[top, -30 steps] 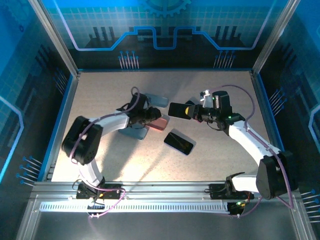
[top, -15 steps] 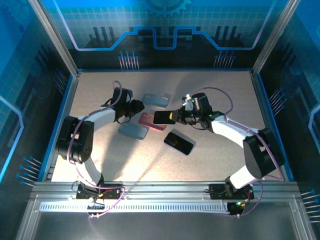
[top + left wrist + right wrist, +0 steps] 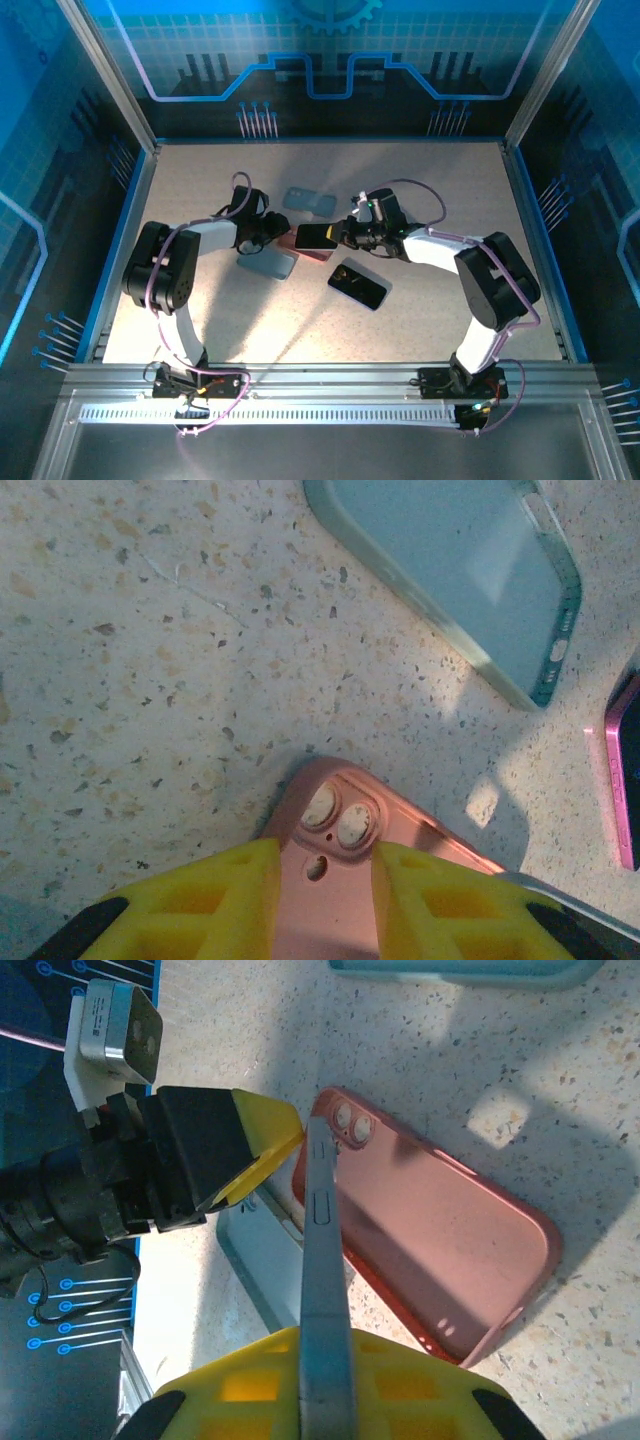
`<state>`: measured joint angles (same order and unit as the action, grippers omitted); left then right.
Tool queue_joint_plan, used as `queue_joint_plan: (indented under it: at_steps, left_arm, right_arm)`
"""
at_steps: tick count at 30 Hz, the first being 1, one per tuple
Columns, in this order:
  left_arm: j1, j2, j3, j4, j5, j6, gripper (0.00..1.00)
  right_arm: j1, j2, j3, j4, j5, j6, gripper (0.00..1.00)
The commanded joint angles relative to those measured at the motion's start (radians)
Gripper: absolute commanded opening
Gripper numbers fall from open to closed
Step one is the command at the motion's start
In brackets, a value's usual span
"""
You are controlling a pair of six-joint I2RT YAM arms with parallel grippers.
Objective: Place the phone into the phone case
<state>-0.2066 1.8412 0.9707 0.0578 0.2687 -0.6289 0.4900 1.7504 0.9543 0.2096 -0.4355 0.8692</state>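
Phone [image 3: 322, 1290] — edge-on in right end effector [image 3: 320, 1380] (pinched) — above pink case [image 3: 430, 1250].

Left pincer [image 3: 262, 1150] and phone [image 3: 322, 1290] crowd pink case [image 3: 440, 1250].

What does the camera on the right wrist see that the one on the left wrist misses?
Right wrist alone: the right gripper's fingers pinching the phone, and the left gripper from outside at the pink case's camera end. Left wrist alone: the pink edge of another phone lying at the right. Both: the pink case with its twin lens holes, the speckled table, and a teal case.
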Motion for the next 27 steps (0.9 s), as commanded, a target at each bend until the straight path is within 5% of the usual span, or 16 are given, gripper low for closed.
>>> queue_joint_plan:
  at_steps: [1, 15, 27]
  left_arm:
    - [0.005, 0.006, -0.04, 0.03, 0.033, -0.009, 0.31]
    - [-0.008, -0.059, -0.144, 0.12, 0.104, -0.114, 0.3]
    - [-0.004, -0.111, -0.125, 0.056, 0.055, -0.07, 0.32]
  right_arm:
    - [0.003, 0.016, 0.036, 0.087, -0.033, 0.026, 0.0]
    - [-0.026, 0.065, 0.027, 0.092, -0.081, 0.059, 0.0]
    - [-0.043, 0.105, 0.041, 0.094, -0.106, 0.062, 0.0]
